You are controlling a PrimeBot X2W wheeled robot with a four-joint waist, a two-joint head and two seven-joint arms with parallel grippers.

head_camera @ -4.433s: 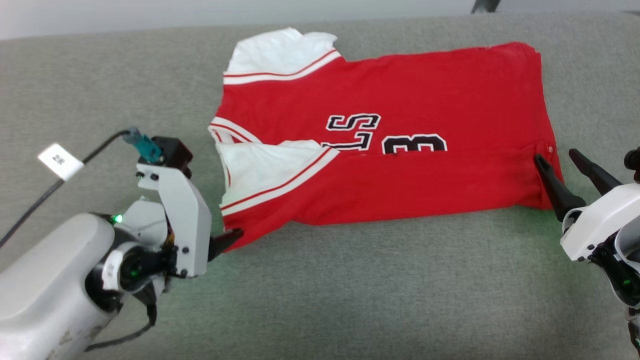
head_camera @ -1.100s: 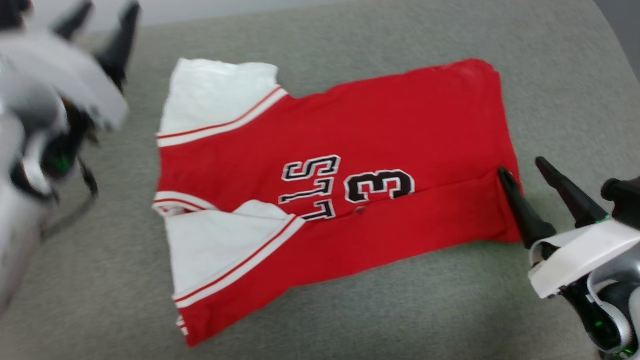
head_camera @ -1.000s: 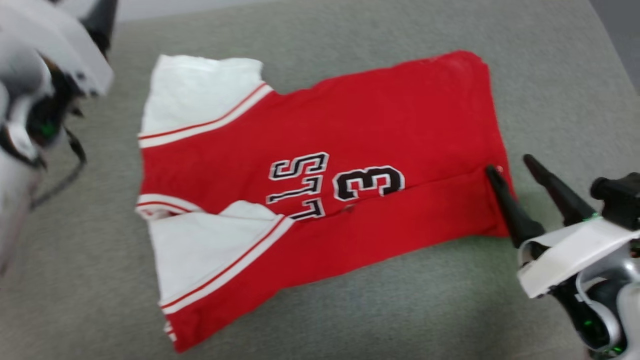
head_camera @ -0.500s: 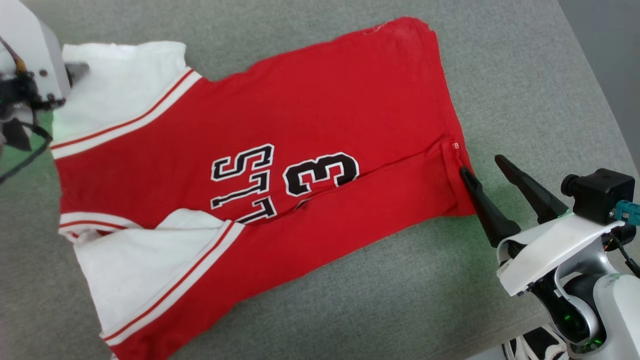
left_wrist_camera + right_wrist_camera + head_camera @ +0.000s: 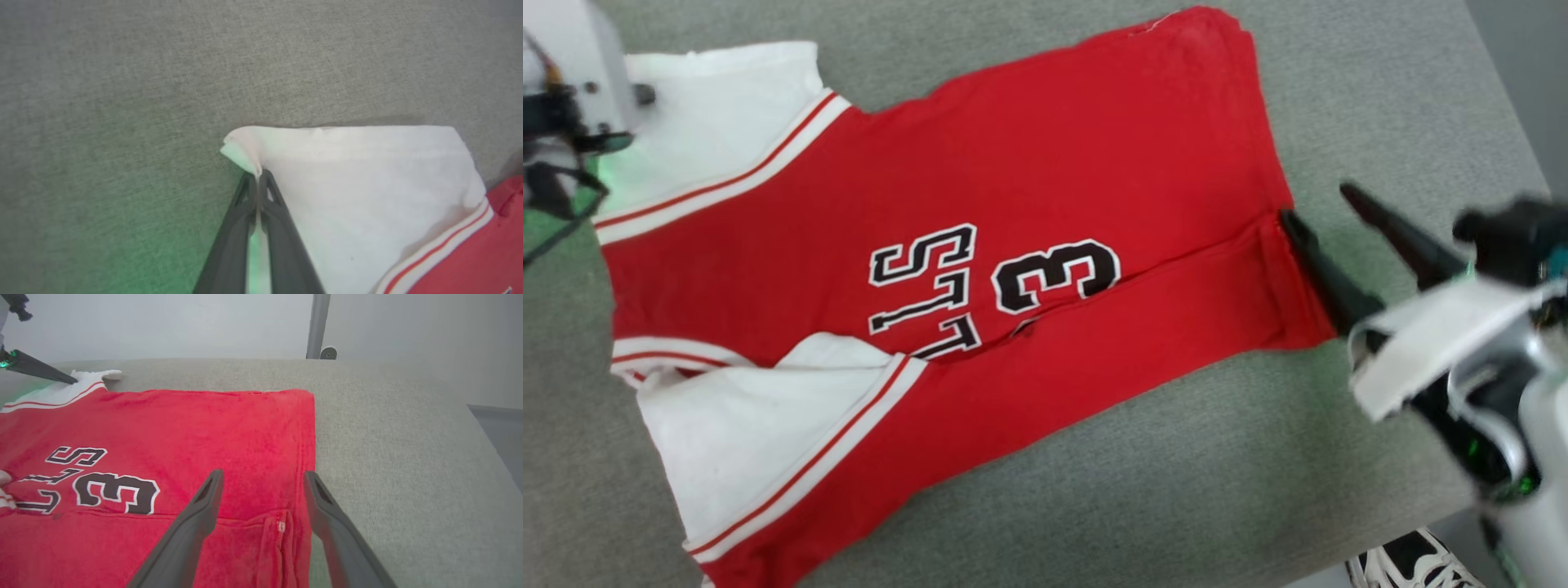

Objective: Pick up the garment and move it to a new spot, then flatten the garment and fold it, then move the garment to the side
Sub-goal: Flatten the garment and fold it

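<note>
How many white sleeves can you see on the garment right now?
2. The far sleeve lies at the garment's far left corner, its tip pinched by the left gripper. The near sleeve lies folded over the red front at the near left.

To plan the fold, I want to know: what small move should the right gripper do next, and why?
Probably move the right gripper to the far right corner of the garment and lower it: its jaws stand open in the air above the table, while the left gripper pinches the white sleeve corner.
</note>
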